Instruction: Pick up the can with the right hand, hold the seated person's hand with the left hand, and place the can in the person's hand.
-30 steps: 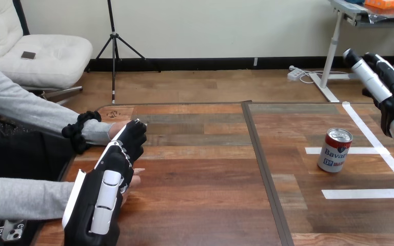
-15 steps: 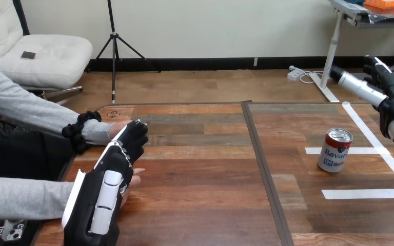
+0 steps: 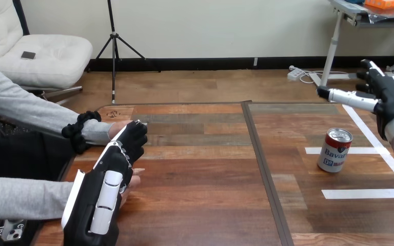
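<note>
Above table (image 3: 200,200), lower left, left hand (image 3: 107,187) held in front of the person's hands (image 3: 134,177), grasp impossible to tell; upper right, right hand (image 3: 390,100) spread wide, empty, above upright can (image 3: 335,150) at mid-right, pickup and handover yet to do.

Wooden plank desk (image 3: 200,179), dark seam (image 3: 262,164) down its middle, red-and-white can (image 3: 334,149) upright on the right half, among white tape strips (image 3: 363,193).
</note>
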